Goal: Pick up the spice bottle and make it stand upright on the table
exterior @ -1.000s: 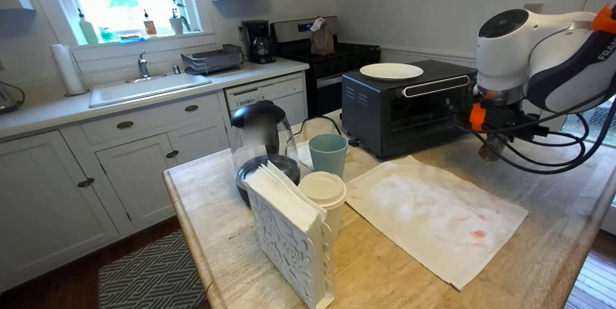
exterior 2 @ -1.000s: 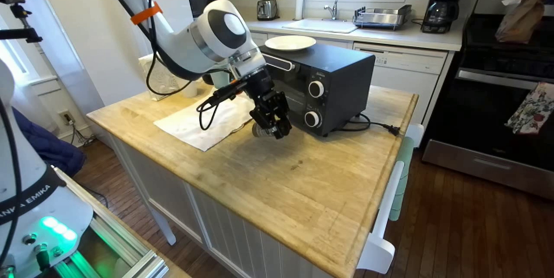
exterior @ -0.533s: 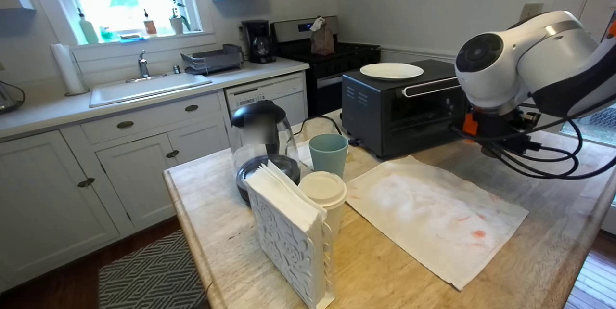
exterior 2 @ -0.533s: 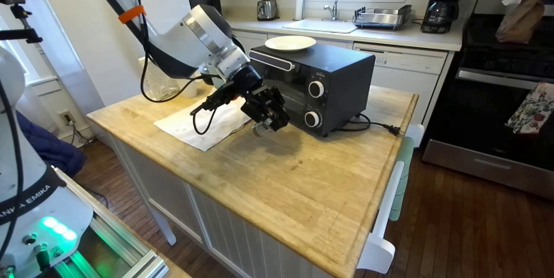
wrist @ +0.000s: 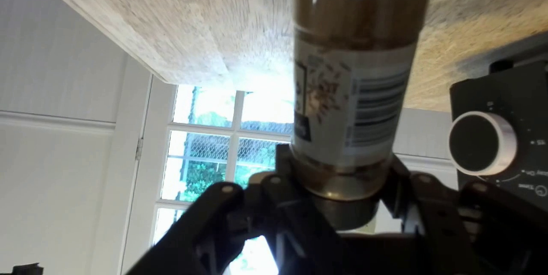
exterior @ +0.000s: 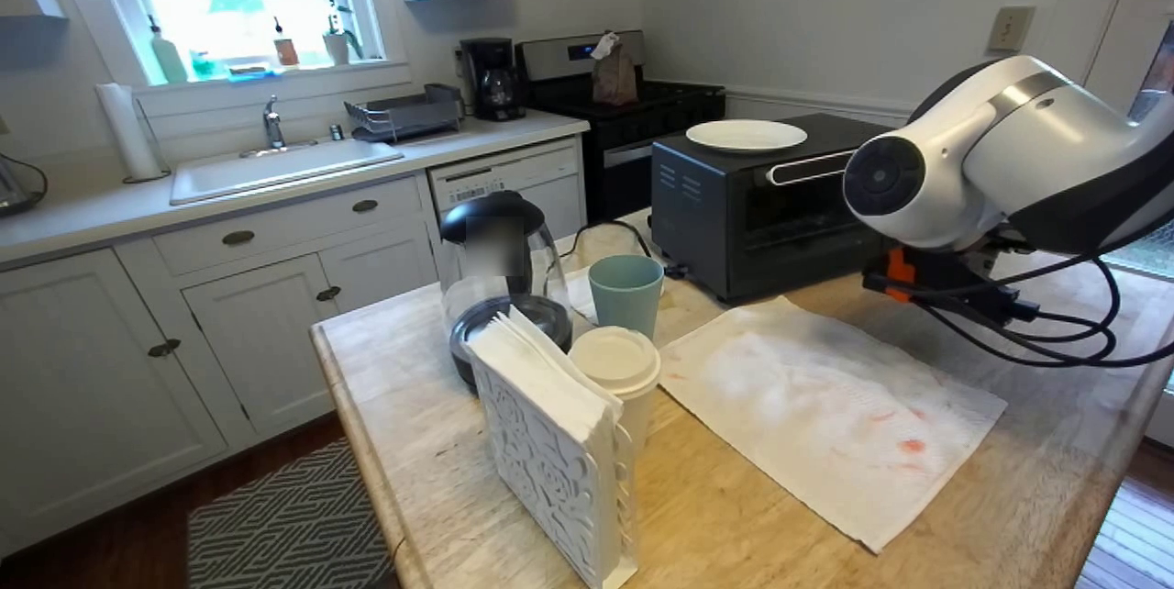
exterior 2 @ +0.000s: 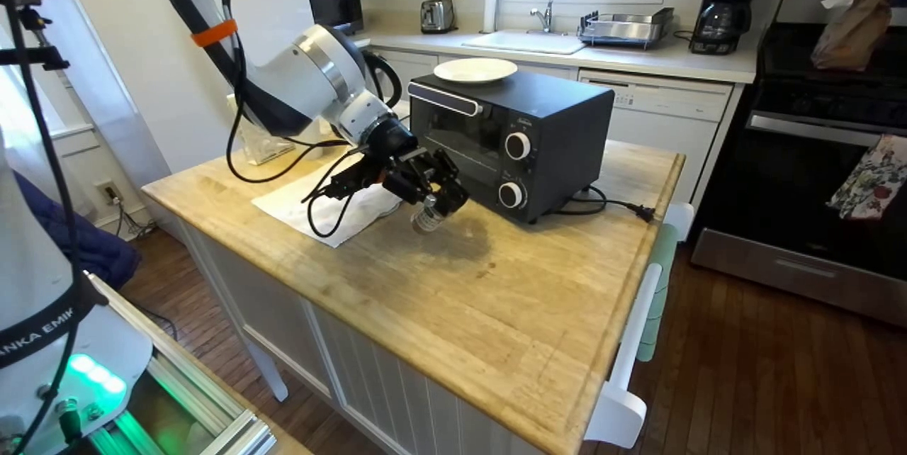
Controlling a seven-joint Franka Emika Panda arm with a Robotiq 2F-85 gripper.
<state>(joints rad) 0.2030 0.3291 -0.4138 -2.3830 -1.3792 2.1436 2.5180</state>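
- While the bottle [wrist: 355, 95] is held tilted over the desk [exterior 2: 524, 320], it is clamped near its cap [wrist: 347, 215] by the gripper [wrist: 340, 170].
- Atop the nearby oven [exterior 2: 572, 139], a plate [exterior 2: 475, 71] is carried.

The spice bottle [wrist: 355, 95] has brown contents, a white label [wrist: 376, 99] with dark stripes and a seemingly dark cap [wrist: 349, 215]. The worktop [exterior 2: 496, 313] is grained tan, the gripper [wrist: 341, 165] black.

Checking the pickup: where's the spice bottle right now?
In an exterior view, the spice bottle is near the centre, held in the jaws over the table, right of the paper towel and left of the toaster oven.
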